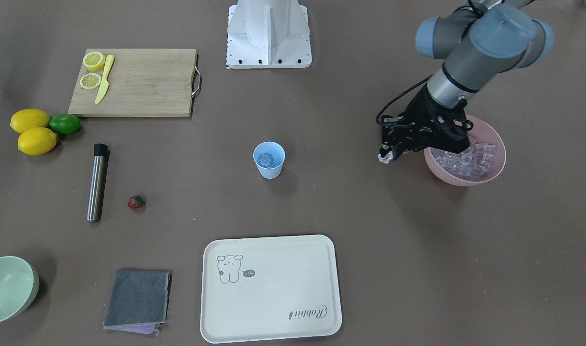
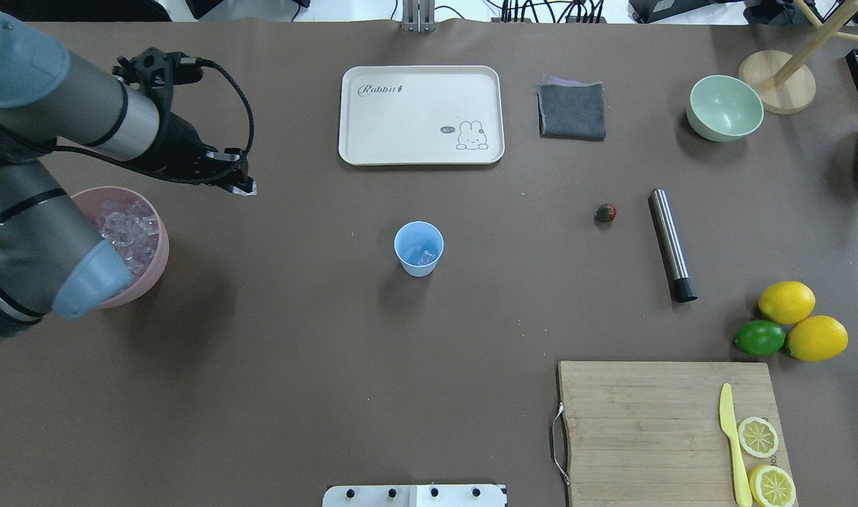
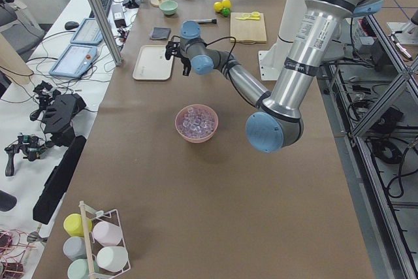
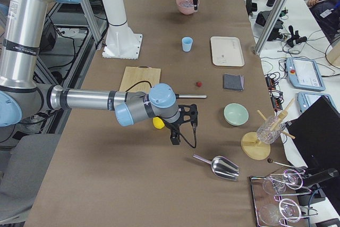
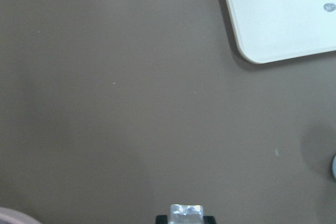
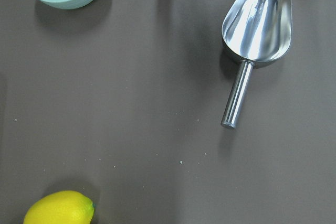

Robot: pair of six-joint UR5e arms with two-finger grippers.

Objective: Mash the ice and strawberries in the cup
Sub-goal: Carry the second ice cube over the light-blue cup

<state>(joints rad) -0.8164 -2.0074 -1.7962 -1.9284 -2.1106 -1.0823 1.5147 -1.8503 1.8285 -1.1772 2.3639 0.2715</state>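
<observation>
The light blue cup [image 2: 419, 248] stands upright mid-table with at least one ice cube [image 1: 265, 159] inside. The red strawberry [image 2: 606, 213] lies on the table beside a steel muddler. More ice [image 2: 127, 225] fills the pink bowl [image 1: 454, 179]. My left gripper [image 2: 245, 189] hangs just past the bowl's rim on the cup's side, shut on a clear ice cube [image 5: 186, 211]. My right gripper [image 4: 174, 141] shows only in the exterior right view, hovering near the lemons. It is wide open.
A steel muddler [image 2: 671, 244], a cream tray [image 2: 420, 116], a grey cloth [image 2: 573, 110] and a pale green bowl [image 2: 724, 107] lie around. A cutting board [image 2: 647, 429] holds lemon slices and a yellow knife. Lemons, a lime [image 2: 759, 337] and a steel scoop [image 6: 252, 35] sit nearby.
</observation>
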